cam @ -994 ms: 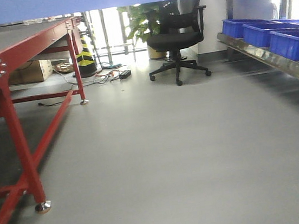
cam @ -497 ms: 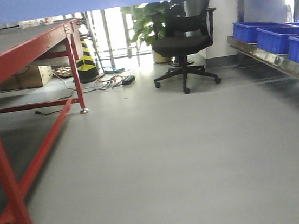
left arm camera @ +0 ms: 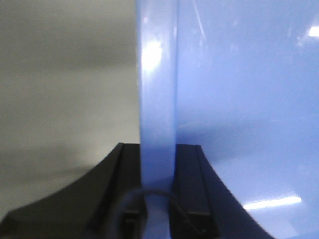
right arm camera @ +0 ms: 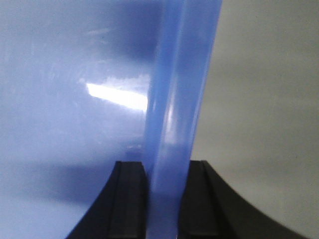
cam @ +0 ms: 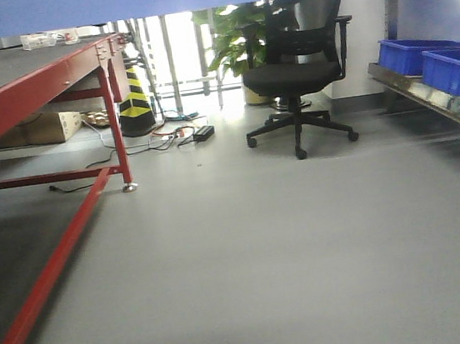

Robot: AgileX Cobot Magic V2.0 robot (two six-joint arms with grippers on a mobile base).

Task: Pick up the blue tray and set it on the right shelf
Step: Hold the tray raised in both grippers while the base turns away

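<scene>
Shifted since a second ago: red-framed table (cam: 27,88) further left, office chair (cam: 292,76) and right shelf (cam: 431,97) further right, near table leg gone from view. Wide bare grey floor (cam: 247,245) between table and shelf. Left gripper (left arm camera: 158,164) and right gripper (right arm camera: 163,169), black fingers clamped on opposite rolled rims of the blue tray (left arm camera: 224,99) — glossy, periwinkle, held aloft across the front view's top. Deep blue bins (cam: 413,55) on the steel shelf.

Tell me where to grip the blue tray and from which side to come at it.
Take the blue tray by its rolled rim at two opposite ends, coming in from outside each end. The rim is a narrow band that fits between the fingers: the left gripper and the right gripper are each shut on it, one finger either side.
</scene>
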